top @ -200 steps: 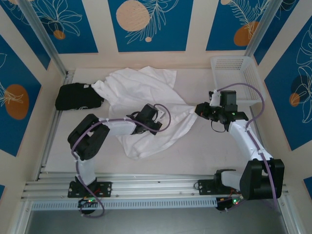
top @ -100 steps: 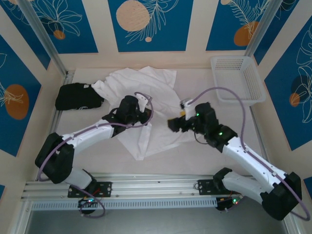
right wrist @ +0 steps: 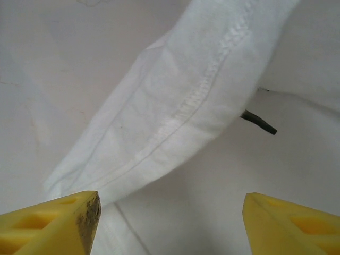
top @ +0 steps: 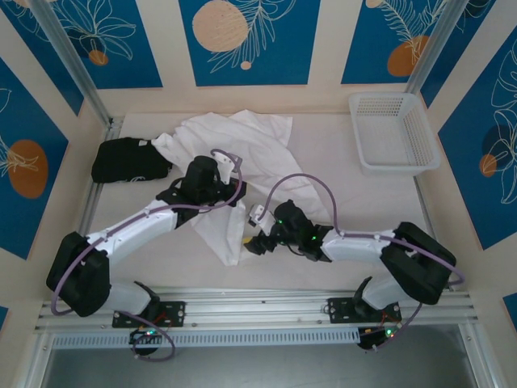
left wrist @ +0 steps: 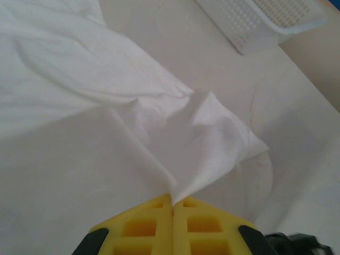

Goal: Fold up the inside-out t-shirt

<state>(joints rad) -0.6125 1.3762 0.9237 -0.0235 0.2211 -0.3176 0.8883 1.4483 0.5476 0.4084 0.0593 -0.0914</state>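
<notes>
The inside-out t-shirt (top: 242,145) lies white and wrinkled across the back middle of the table, with a flap hanging toward the front. My left gripper (top: 236,200) is over its middle, and its yellow fingers (left wrist: 149,223) are shut on a pinched peak of the fabric (left wrist: 196,138), which is lifted. My right gripper (top: 252,241) sits low by the shirt's front edge. In the right wrist view it (right wrist: 170,223) is open, and the stitched hem (right wrist: 180,106) lies just ahead of the gap. Nothing is between its fingers.
A black folded garment (top: 129,159) lies at the left, touching the shirt's sleeve. A white perforated basket (top: 396,133) stands at the back right, also seen as the basket (left wrist: 265,21) in the left wrist view. A thin dark strip (right wrist: 257,121) pokes out under the hem.
My right arm has swung from beside the basket down and left to the shirt's front edge, and its gripper has opened. The left gripper carried its fabric up and left, pulling the right side inward.
</notes>
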